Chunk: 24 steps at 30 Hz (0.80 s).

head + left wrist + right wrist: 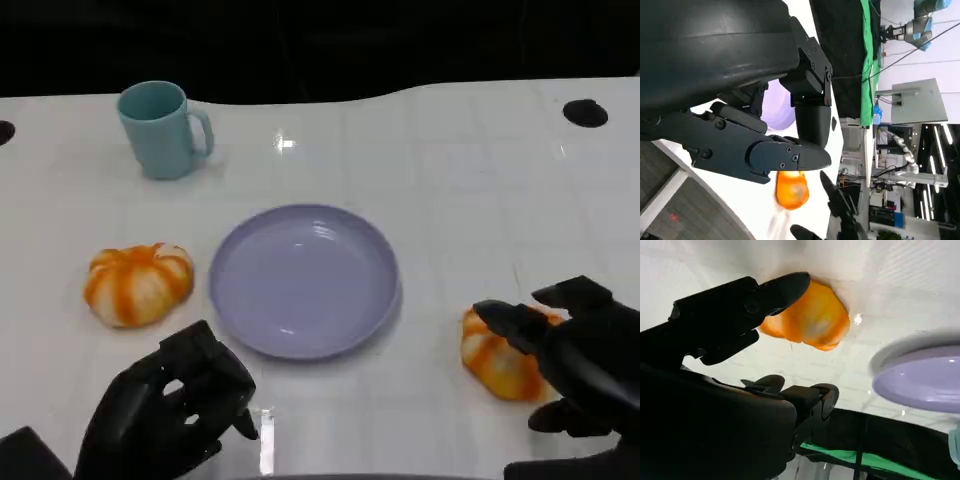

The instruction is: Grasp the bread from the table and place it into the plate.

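Nearest, the right hand (575,345) reaches spread over the bread (497,362) right of the purple plate (304,280); a loose grasp could push it away.

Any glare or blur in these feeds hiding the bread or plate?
Head view: small glare spots on the table, plate sharp. Right wrist view: bread soft, out of focus, right hand near it. Left wrist view: fairly sharp, mostly dark left hand.
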Each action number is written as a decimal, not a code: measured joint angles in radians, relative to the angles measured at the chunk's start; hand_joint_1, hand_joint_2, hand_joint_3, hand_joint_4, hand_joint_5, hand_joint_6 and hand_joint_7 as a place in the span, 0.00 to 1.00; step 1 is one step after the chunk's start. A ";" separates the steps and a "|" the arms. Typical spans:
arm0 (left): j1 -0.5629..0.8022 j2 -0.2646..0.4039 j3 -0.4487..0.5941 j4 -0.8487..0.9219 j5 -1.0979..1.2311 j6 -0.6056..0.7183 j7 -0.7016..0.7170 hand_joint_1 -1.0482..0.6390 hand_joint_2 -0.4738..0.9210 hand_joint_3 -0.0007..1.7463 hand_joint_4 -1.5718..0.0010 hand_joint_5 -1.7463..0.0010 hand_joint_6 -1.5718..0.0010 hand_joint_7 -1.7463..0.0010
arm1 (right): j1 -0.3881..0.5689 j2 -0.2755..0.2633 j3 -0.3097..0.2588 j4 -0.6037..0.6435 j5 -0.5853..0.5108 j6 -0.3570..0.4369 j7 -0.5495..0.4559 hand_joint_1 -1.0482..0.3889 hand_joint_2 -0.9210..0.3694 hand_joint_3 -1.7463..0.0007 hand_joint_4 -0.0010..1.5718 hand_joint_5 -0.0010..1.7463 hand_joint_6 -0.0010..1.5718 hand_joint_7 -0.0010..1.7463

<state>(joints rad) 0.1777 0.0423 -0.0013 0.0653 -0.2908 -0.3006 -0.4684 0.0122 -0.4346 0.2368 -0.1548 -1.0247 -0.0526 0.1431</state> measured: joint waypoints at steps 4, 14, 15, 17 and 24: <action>0.000 -0.002 -0.001 0.000 0.000 0.002 0.000 0.29 1.00 0.18 0.58 0.00 0.63 0.14 | -0.045 0.000 0.037 0.080 -0.014 0.005 -0.020 0.35 0.08 1.00 0.15 0.19 0.19 0.00; 0.000 -0.003 -0.003 -0.001 0.001 0.004 0.001 0.28 1.00 0.17 0.58 0.00 0.62 0.14 | -0.166 0.013 0.128 0.312 -0.037 0.054 -0.100 0.32 0.02 0.99 0.21 0.15 0.20 0.01; 0.000 -0.003 -0.003 -0.001 0.001 0.005 0.001 0.28 1.00 0.17 0.58 0.00 0.62 0.14 | -0.177 0.014 0.135 0.331 -0.037 0.054 -0.112 0.33 0.01 0.99 0.25 0.16 0.24 0.02; 0.000 -0.003 -0.003 -0.001 0.001 0.006 0.001 0.28 1.00 0.18 0.59 0.00 0.62 0.14 | -0.198 0.018 0.152 0.369 -0.037 0.056 -0.149 0.37 0.01 1.00 0.34 0.17 0.32 0.03; 0.000 -0.003 -0.003 -0.002 0.002 0.005 0.001 0.29 1.00 0.18 0.59 0.00 0.63 0.14 | -0.245 0.050 0.145 0.529 0.079 -0.060 -0.390 0.68 0.02 0.96 0.56 0.95 0.76 0.20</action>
<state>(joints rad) 0.1778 0.0397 -0.0042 0.0637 -0.2890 -0.2957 -0.4669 -0.2323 -0.3842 0.3822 0.3738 -0.9454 -0.1127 -0.2472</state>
